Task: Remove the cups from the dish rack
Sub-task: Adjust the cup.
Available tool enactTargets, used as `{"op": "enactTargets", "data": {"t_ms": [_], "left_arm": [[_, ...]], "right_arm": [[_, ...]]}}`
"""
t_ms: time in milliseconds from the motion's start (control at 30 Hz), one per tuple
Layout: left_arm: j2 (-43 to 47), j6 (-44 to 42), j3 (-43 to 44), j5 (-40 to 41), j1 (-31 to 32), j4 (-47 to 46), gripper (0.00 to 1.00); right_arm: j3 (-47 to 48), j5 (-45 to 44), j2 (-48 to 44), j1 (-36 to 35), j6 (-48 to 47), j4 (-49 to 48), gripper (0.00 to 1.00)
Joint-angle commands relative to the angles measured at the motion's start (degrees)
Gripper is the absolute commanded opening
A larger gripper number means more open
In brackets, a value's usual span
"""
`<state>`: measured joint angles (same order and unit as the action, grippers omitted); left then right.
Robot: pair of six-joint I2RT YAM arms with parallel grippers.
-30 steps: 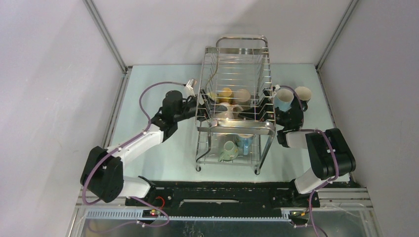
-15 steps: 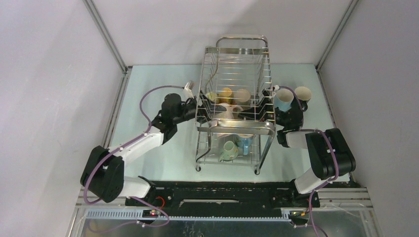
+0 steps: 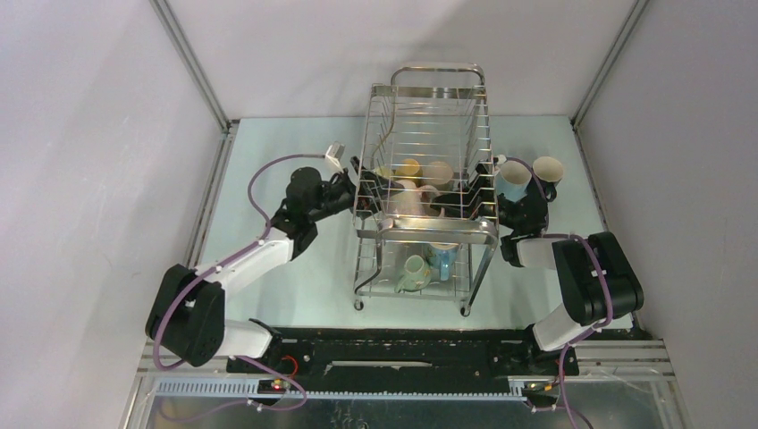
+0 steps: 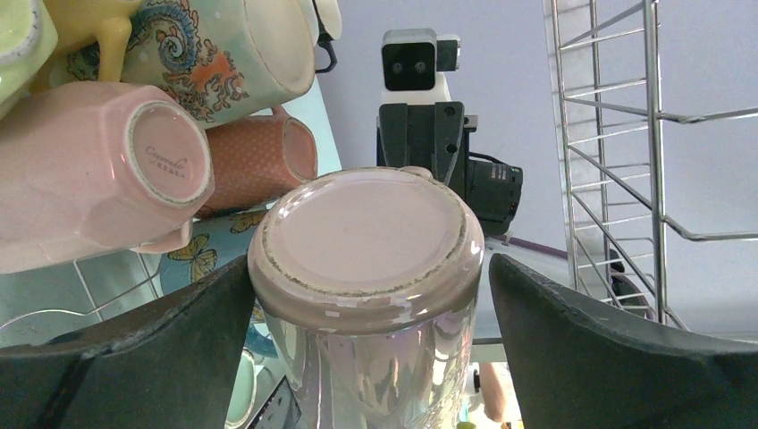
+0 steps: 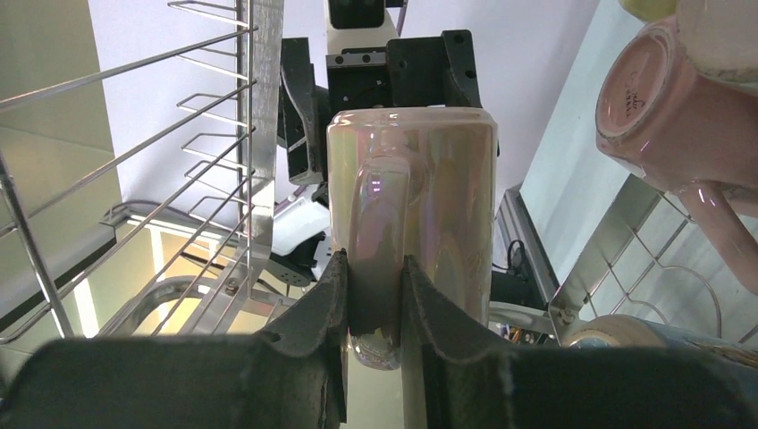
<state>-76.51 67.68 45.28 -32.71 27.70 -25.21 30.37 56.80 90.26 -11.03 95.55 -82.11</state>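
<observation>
the only writing i can find is a maker's stamp in dark cursive on the underside of the pink cup in the left wrist view. it is two lines, the upper one starting with a capital c, and i can't make out the rest with any certainty. the right wrist view shows a similar dark mark on a pink cup's base, too blurred to read.
</observation>
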Motion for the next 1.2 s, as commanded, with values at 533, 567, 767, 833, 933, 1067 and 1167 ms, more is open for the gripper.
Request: {"op": "enactTargets", "data": {"t_ms": [533,567,767,833,933,1067,1167], "left_arm": [[4.5,-3.1,-2.7,2.3,-2.0,-0.8,1.00],[4.5,-3.2,-2.7,2.4,-2.0,-0.6,1.00],[3.9,-3.4,-2.8,1.7,-2.1,-0.9,1.00],[4.0,-3.4,-2.7,1.7,-2.1,-0.9,1.00],[3.8,-3.5,-2.7,1.4,-2.1,-1.0,1.00],[3.5,-3.6,-3.1,1.2,-2.1,-1.0,1.00],[3.6,-3.8,-3.3,1.1,-2.1,-1.0,1.00]], "right_arm": [[0.1,-3.4,-3.7,1.9,5.7,-3.9,0.00],[-0.1,-3.4,-3.8,2.2,5.9,-3.9,0.00],[-0.4,-3.8,-4.4,2.9,7.1,-3.9,0.00],[-0.4,-4.2,-4.5,2.9,7.6,-4.0,0.00],[-0.3,-4.8,-4.6,2.8,8.7,-4.3,0.00],[-0.3,-5.3,-4.7,2.8,9.7,-4.6,0.00],[-0.3,-5.9,-4.8,2.4,10.3,-4.6,0.00]]}}
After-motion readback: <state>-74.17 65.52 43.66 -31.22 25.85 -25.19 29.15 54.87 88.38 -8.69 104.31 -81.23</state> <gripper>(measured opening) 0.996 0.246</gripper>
